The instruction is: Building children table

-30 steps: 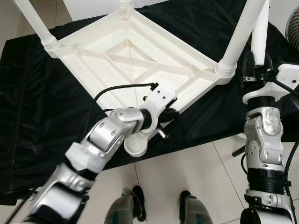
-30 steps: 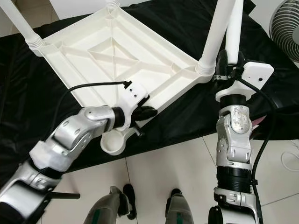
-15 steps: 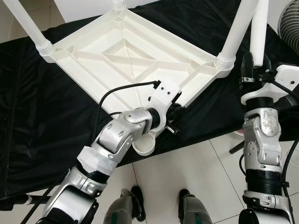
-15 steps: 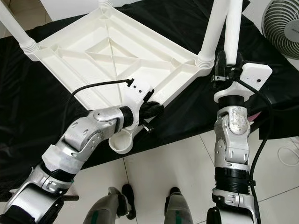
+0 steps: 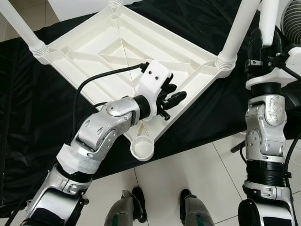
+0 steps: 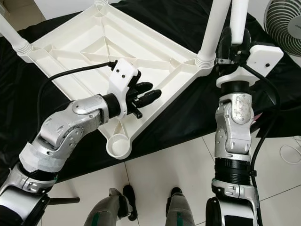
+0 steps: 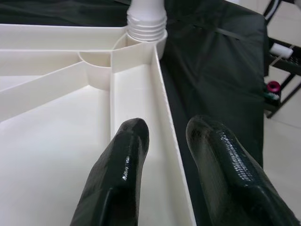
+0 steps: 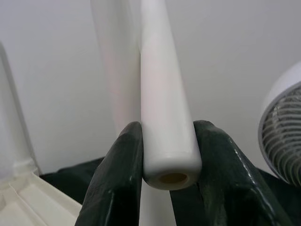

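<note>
Now I keep the right gripper [image 8: 162, 155] clamped on the loose leg [image 8: 164, 108], left gripper [image 7: 162, 141] released above the tabletop [image 5: 94, 52], and align toward the 6 o'clock empty socket [image 5: 142, 149].

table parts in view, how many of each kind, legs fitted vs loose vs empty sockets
Upturned tabletop: 1
Fitted legs: 3
Loose leg in the right end effector: 1
Empty corner socket: 1
Total: 6

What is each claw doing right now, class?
Left claw: open, hovering above the white plastic upturned tabletop.
Right claw: shut on a loose white plastic table leg.
</note>
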Robot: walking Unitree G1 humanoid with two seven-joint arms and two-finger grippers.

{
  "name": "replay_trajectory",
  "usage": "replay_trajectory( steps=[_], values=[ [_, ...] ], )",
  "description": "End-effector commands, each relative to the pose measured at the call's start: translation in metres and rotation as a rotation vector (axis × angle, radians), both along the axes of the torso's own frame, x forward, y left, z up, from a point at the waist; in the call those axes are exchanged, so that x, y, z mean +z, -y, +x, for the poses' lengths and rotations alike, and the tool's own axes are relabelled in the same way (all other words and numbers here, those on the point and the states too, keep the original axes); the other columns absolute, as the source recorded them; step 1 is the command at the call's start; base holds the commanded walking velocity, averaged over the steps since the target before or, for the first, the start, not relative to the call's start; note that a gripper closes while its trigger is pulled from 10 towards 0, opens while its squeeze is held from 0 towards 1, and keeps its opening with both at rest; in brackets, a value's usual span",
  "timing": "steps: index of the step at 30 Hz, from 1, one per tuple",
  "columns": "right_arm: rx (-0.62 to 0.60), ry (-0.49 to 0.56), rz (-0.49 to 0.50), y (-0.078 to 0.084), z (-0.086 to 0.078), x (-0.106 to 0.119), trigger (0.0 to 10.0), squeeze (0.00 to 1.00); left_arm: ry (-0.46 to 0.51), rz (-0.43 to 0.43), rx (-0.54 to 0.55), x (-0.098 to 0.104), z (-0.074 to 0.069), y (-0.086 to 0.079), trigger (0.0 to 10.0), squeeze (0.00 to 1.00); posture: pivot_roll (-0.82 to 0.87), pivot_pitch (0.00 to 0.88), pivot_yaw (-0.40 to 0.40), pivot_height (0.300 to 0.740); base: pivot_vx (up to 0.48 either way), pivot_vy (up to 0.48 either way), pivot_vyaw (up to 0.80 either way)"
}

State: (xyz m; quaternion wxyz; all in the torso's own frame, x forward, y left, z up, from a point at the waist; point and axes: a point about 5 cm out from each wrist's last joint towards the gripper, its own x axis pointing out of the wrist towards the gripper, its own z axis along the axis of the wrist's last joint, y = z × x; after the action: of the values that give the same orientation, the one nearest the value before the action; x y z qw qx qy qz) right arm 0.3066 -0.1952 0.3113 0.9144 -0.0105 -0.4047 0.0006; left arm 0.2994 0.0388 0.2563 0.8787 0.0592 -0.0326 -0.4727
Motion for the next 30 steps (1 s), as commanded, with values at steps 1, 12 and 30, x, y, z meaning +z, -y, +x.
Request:
replay_trajectory(
  steps=[1, 12, 30],
  values=[
    [0.084, 0.139, -0.086, -0.023, -0.012, 0.024, 10.0, 0.0, -0.004, 0.013, -0.241, 0.004, -0.009, -0.003, 10.0, 0.0, -0.09, 0.225, 0.167, 0.74, 0.0, 0.0, 0.0],
    [0.143, 0.342, -0.134, -0.037, -0.025, 0.07, 10.0, 0.0, -0.028, 0.007, -0.197, 0.002, -0.004, -0.009, 10.0, 0.0, -0.08, 0.22, 0.186, 0.74, 0.0, 0.0, 0.0],
    [0.369, 0.286, -0.358, -0.073, -0.022, 0.065, 10.0, 0.0, -0.021, -0.032, -0.031, 0.009, 0.023, -0.04, 10.0, 0.0, -0.07, 0.194, 0.133, 0.74, 0.0, 0.0, 0.0]
  ],
)
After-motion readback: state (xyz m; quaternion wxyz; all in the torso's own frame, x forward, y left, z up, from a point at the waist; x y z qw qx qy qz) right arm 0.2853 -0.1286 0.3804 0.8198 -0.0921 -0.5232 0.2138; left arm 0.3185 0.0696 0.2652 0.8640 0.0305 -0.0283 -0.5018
